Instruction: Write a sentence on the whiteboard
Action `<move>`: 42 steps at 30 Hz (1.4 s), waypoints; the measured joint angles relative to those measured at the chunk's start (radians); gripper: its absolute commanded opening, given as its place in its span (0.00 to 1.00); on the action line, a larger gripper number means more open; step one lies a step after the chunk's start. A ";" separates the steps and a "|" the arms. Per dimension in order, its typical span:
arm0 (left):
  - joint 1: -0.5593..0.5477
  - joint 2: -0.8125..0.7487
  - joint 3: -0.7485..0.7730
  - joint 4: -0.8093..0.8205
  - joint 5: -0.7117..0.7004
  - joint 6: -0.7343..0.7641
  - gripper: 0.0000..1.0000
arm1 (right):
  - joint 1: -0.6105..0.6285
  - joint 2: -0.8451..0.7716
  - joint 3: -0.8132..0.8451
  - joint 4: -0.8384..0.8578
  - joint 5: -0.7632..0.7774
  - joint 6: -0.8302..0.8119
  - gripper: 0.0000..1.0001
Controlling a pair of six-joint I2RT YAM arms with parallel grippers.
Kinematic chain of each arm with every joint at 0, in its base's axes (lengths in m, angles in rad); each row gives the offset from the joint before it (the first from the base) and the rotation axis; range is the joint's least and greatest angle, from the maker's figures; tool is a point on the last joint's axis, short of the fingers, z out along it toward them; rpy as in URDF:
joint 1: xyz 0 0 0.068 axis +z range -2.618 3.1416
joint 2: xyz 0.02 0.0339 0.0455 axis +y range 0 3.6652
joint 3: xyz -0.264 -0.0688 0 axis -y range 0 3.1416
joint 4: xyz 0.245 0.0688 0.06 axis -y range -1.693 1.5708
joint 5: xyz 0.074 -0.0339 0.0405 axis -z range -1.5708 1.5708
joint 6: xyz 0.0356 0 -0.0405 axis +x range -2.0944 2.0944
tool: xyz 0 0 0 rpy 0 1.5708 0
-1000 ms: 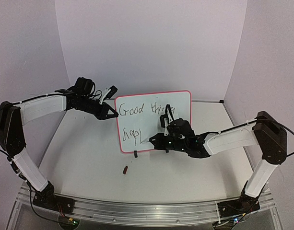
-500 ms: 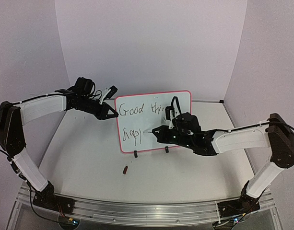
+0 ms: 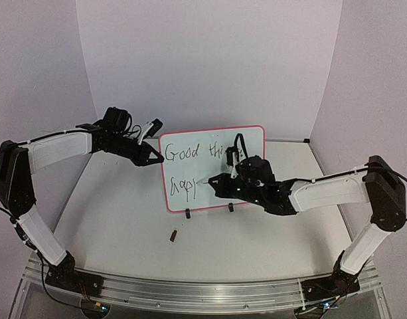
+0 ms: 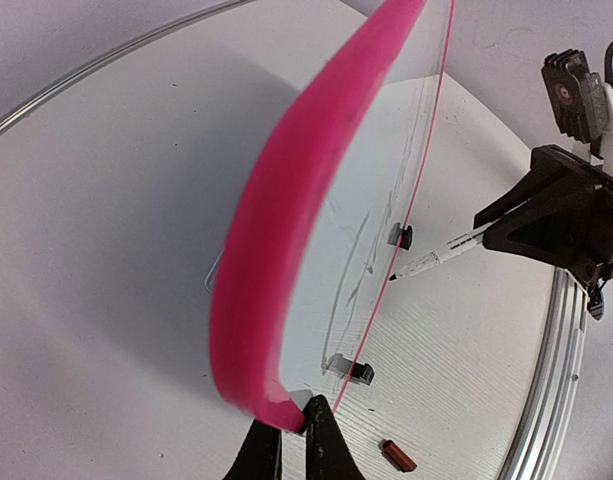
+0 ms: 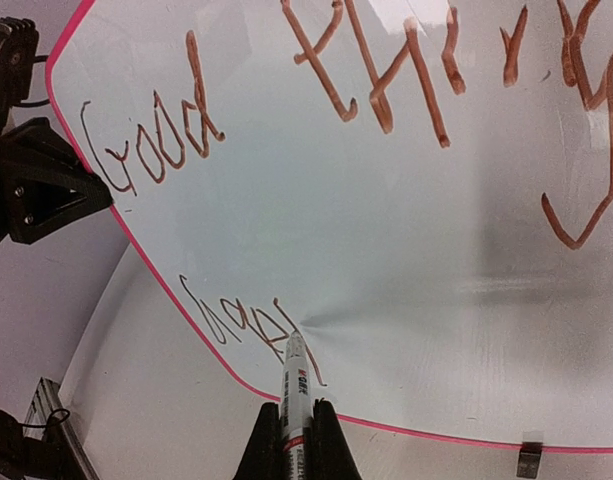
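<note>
**Top view.** The whiteboard (image 3: 183, 171), glossy white within a thin, rounded pink-red frame, is shown upright on two small black clip feet (image 3: 187, 213). It stands near the middle of a pale matte surface (image 3: 123, 219), before curved lavender-white walls (image 3: 210, 60). The sentence (image 3: 183, 154) is laid out in two handwritten lines.

**Left wrist view.** The left gripper (image 4: 291, 435) is clamped shut on a corner of the frame.

**Right wrist view.** The right gripper (image 5: 296, 440) is closed around a white marker (image 5: 294, 380). The marker's tip is set against the end of the unfinished lower line.
</note>
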 measured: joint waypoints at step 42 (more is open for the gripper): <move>0.000 0.001 0.000 0.001 -0.001 -0.003 0.00 | -0.001 0.023 -0.001 0.017 0.033 -0.010 0.00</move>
